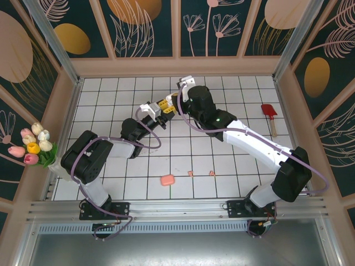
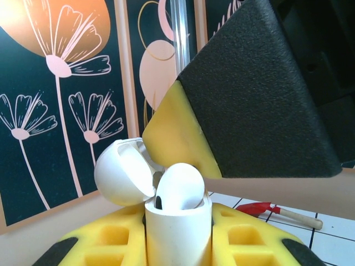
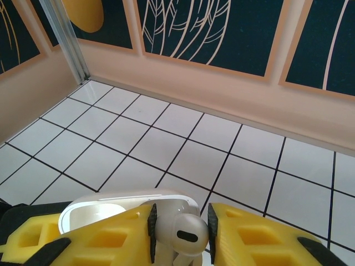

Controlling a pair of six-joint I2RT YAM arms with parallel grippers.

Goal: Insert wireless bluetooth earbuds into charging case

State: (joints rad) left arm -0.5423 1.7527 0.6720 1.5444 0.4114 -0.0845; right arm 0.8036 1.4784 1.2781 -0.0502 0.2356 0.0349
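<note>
My right end effector (image 3: pixel 180 235) pinches a white earbud (image 3: pixel 187 231) stem-down at the mouth of the open charging case (image 2: pixel 177 233), which my left end effector (image 2: pixel 178 252) clamps, so I reckon the push goes roughly sideways.

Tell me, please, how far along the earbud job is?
Done: one white earbud seated. In hand: left pincer grips the open white plastic charging case; right pincer holds a white earbud at its mouth. Remaining: two salmon-pink earbuds and a rounded pink case lie on the tiled table.
</note>
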